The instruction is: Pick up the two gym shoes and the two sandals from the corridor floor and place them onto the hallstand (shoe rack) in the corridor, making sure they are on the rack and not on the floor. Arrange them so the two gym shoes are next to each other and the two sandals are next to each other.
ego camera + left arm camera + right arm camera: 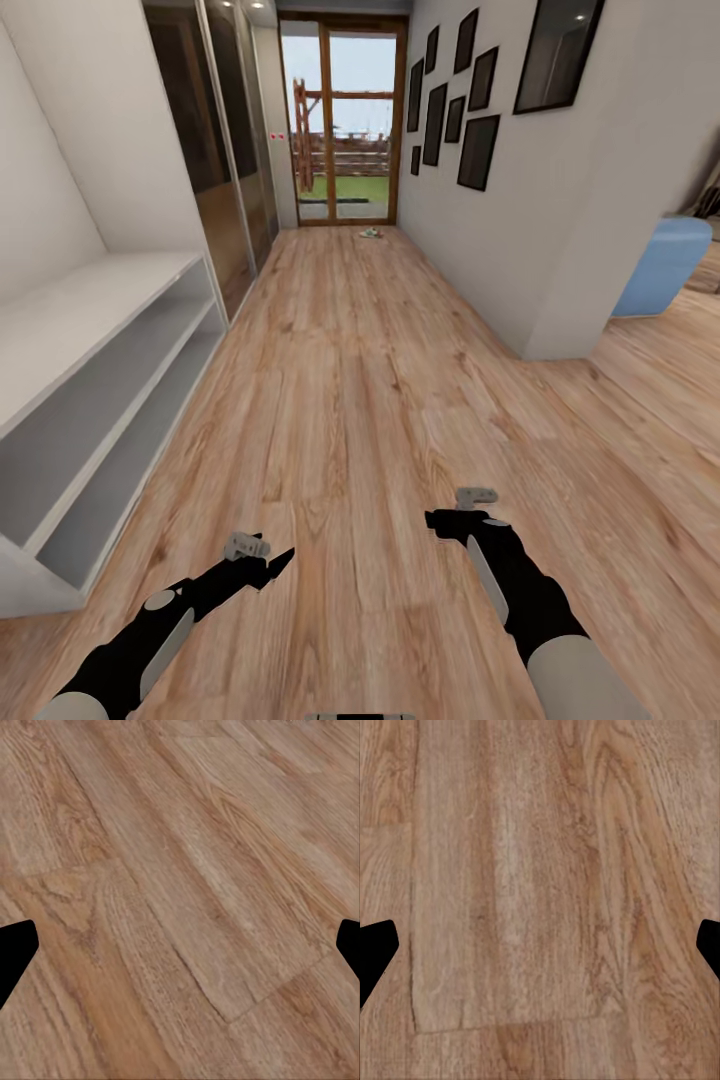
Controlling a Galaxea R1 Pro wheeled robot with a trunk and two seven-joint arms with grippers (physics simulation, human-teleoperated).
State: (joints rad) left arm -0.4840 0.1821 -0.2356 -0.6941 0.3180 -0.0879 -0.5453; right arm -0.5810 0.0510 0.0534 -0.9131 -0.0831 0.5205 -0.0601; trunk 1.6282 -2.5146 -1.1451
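The long white hallstand (pixel 95 330), with a flat top over two open shelves, stands along the corridor's left wall, beside my left arm. Far down the corridor, near the glass door, a small pale-and-green shape (pixel 370 233) lies on the floor; it looks like a gym shoe but is too small to be sure. The sandals are out of view. My left gripper (pixel 268 562) and right gripper (pixel 452 518) hang low over bare wood planks. Both are open with nothing between their fingers, as the left wrist view (pixel 180 952) and right wrist view (pixel 540 952) show.
Dark mirrored wardrobe doors (pixel 215 150) follow the hallstand on the left. On the right, a white wall with black picture frames (pixel 478 110) ends at a corner (pixel 560 345). Past the corner sits a blue seat (pixel 665 262). The plank floor (pixel 350 400) runs to the glass door (pixel 342 120).
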